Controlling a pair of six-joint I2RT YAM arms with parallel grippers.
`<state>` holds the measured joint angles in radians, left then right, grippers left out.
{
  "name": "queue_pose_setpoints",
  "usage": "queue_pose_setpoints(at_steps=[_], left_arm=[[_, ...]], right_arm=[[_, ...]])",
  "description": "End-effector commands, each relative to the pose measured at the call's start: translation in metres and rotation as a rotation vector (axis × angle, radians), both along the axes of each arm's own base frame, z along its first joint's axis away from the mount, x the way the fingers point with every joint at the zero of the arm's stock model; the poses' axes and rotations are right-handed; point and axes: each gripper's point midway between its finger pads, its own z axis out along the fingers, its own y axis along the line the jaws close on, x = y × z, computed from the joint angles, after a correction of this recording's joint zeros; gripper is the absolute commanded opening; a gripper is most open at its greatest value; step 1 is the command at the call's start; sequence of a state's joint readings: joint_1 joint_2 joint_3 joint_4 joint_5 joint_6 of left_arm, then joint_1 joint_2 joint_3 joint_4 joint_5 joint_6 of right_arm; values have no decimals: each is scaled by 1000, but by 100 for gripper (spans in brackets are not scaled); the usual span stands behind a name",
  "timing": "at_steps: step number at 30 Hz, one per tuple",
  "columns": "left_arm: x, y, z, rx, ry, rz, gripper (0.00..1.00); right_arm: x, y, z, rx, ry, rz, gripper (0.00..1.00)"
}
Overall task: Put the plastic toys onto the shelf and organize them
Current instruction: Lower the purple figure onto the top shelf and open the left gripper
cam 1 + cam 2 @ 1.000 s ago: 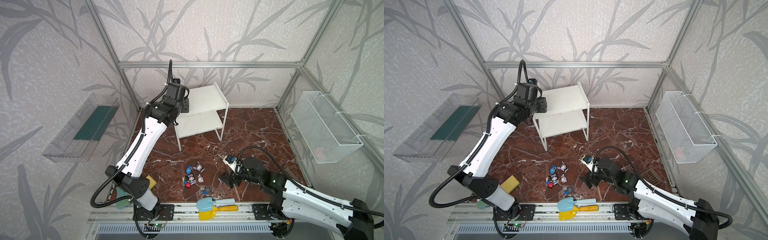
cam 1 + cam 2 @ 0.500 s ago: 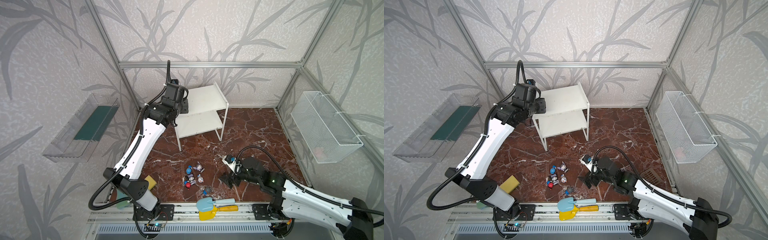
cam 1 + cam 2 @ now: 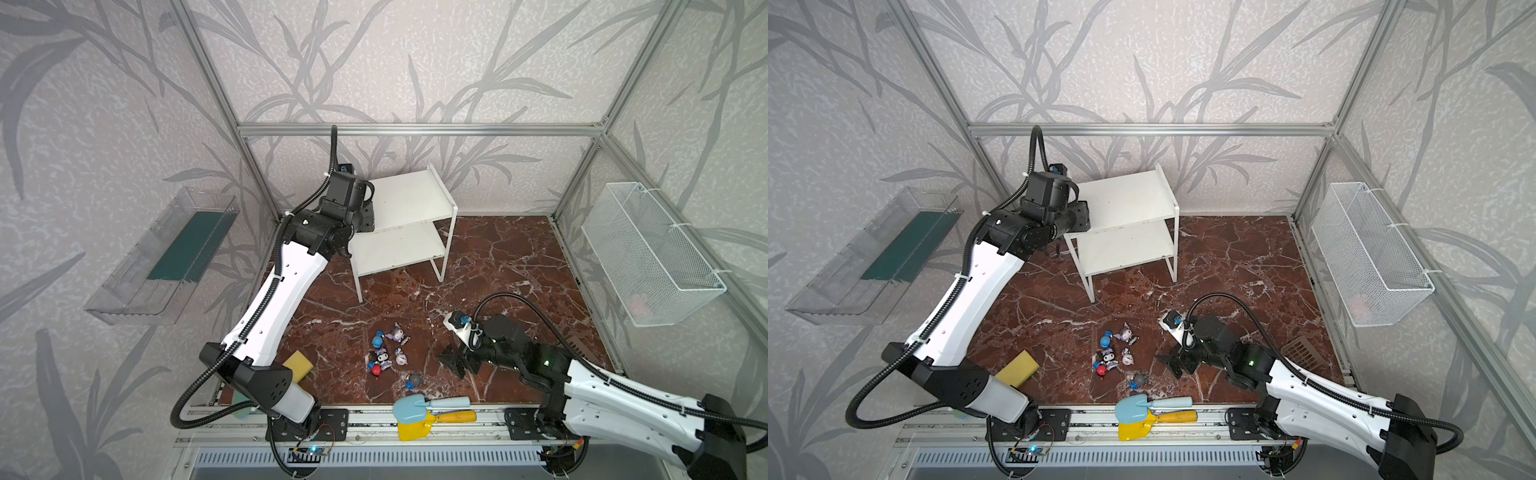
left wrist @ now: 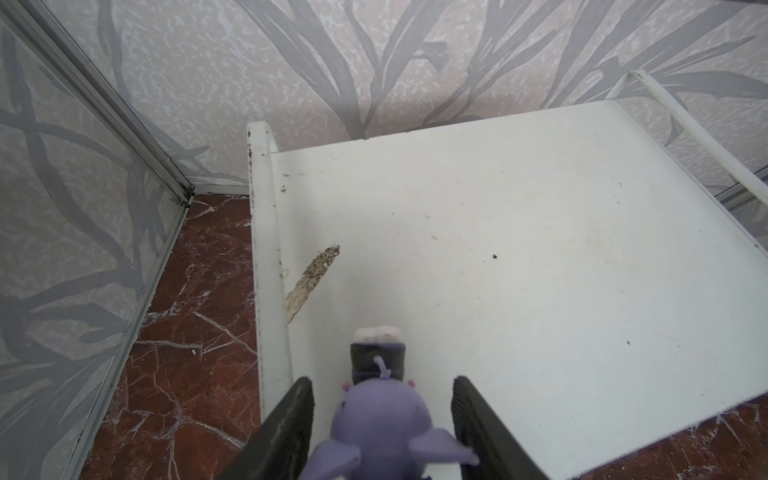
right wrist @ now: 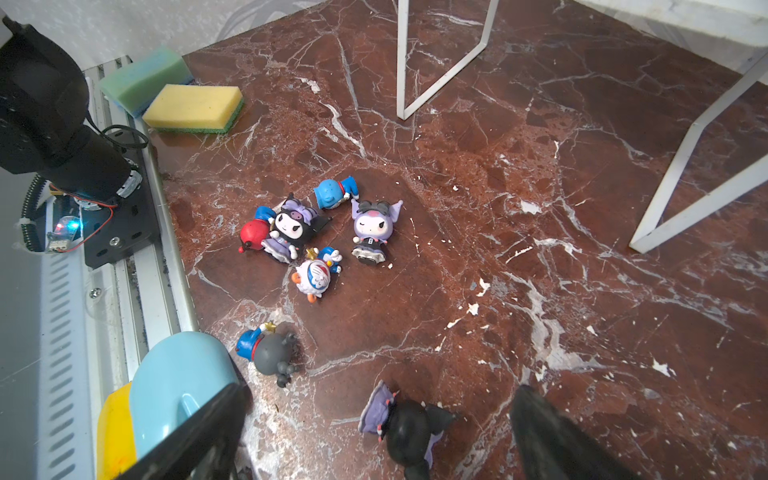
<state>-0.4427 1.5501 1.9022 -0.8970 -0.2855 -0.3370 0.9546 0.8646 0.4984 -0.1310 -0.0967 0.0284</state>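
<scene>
Purple toy (image 4: pixel 380 419) parked on the shelf (image 4: pixel 519 249), top board, bottom middle of frame.
Left gripper (image 4: pixel 381 380) sits parted either side of it; right gripper (image 5: pixel 379 390) gapes wide over a black-eared toy (image 5: pixel 409 428).

1. left arm (image 3: pixel 286 286): white link climbing from the base at lower left of both top views, bent at the elbow, ending in a black wrist (image 3: pixel 347 199) at upper centre-left.
2. left gripper (image 4: pixel 382 386): at the bottom edge of its wrist view, black fingers (image 4: pixel 297 403) parted.
3. right arm (image 3: pixel 615 399): stretched low from the lower right corner toward lower centre.
4. right gripper (image 3: pixel 455 361): angled downward, fingers (image 5: pixel 544 424) spread wide (tips near the bottom corners of its wrist view).
</scene>
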Motion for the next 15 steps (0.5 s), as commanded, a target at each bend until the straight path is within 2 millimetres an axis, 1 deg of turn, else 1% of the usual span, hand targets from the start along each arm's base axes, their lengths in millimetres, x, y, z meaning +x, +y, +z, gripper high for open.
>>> queue_pose_setpoints(at_steps=[1, 3, 8, 15], left_arm=[[-7, 5, 3, -8, 0, 13, 59], [-6, 5, 5, -9, -4, 11, 61], [-8, 4, 13, -18, -22, -3, 72], [-12, 2, 24, -33, -45, -27, 84]], right_arm=[[1, 6, 20, 41, -36, 9, 99], [1, 5, 20, 40, -36, 7, 99], [2, 7, 19, 40, -36, 8, 99], [2, 8, 20, 40, -36, 8, 99]])
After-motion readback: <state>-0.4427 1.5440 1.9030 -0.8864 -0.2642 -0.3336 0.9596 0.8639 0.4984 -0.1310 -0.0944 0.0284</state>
